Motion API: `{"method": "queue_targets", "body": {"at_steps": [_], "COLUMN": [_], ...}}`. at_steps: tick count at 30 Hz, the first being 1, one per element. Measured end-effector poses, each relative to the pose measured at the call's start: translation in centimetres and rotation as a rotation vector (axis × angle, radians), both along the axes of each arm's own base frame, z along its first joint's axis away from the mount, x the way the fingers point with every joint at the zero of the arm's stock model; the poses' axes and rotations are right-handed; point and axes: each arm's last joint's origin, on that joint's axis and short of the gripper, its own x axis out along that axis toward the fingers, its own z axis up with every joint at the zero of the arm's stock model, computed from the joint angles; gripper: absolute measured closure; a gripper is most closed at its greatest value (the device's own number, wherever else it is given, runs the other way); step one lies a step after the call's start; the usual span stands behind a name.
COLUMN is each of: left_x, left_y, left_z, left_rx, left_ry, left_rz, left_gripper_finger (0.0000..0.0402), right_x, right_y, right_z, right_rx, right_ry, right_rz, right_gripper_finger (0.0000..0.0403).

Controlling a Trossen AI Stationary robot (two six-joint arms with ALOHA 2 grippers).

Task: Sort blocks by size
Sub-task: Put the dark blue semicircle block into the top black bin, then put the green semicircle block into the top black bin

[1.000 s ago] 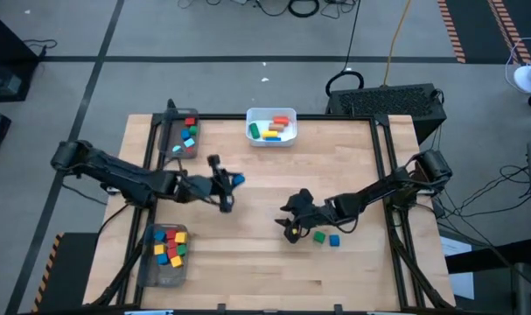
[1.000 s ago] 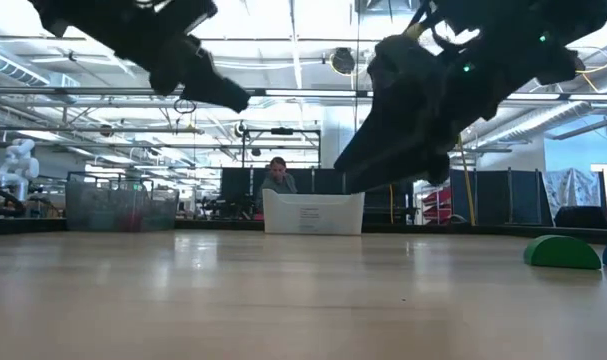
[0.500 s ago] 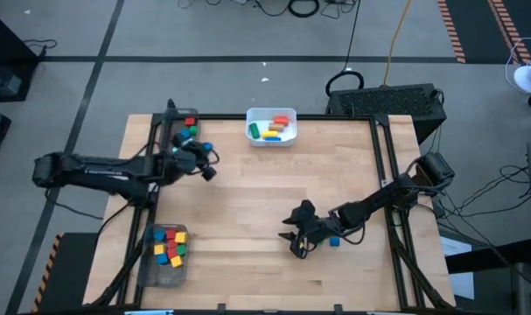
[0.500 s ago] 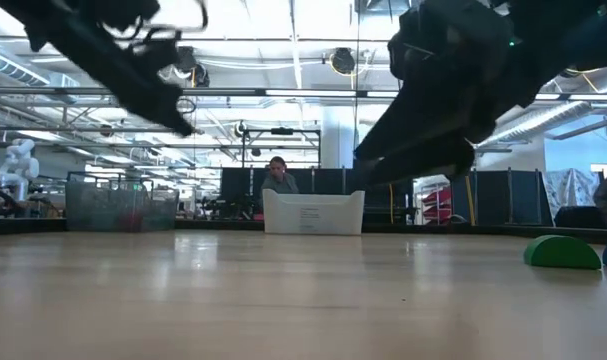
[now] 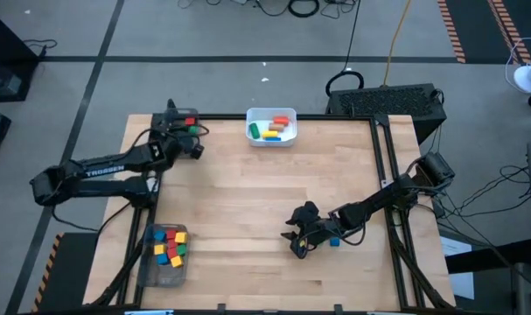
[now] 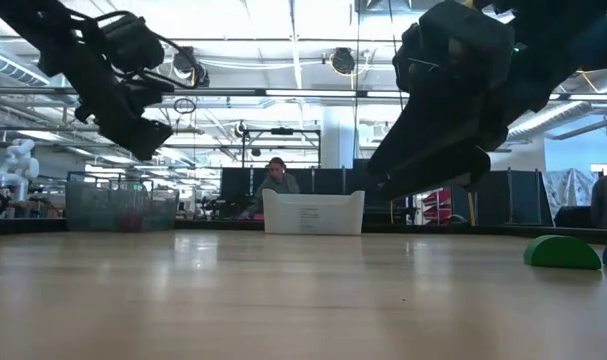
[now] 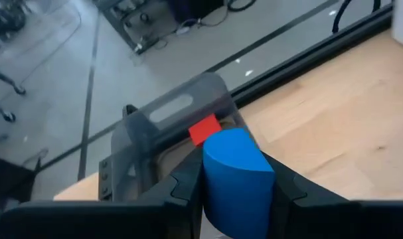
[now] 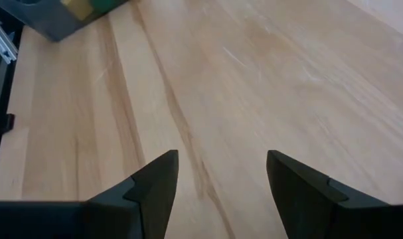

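Pale, smooth wooden tabletop [image 5: 274, 184] with visible grain; clear grey plastic tray [image 7: 178, 109]; matt painted blue block [image 7: 236, 176]; white bin [image 5: 271, 136] of matt plastic.

Blue block [image 7: 236, 178] between dark fingers [image 7: 181, 189]. Red block [image 7: 204, 128] in clear grey tray [image 7: 162, 123]. White bin [image 5: 270, 136] holds red, yellow, green and blue pieces. Second grey tray [image 5: 146, 262]: red, yellow, blue, green cubes. Green block [image 6: 561, 252] and blue block [image 5: 334, 240] on light wood table [image 5: 248, 192]. Both arms black.
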Motion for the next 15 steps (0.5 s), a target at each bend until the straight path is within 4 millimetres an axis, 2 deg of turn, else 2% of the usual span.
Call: {"method": "queue_targets", "body": {"at_steps": [4,15], "left_x": [-0.6,-1.5], "left_y": [1.0,2.2], "left_z": [-0.1,-0.2], "left_rx": [-0.048,-0.097], "left_ry": [-0.004,-0.027], "left_rz": [0.000,0.028], "left_gripper_finger": [0.0294,0.0216], "right_x": [0.0,-0.2], "right_y": [0.0,0.1], "right_z": [0.0,-0.2], "right_rx": [-0.001,-0.003], "right_ry": [0.002,0.025], "right_rz": [0.000,0.012], "right_gripper_finger": [0.0188,0.0188]}}
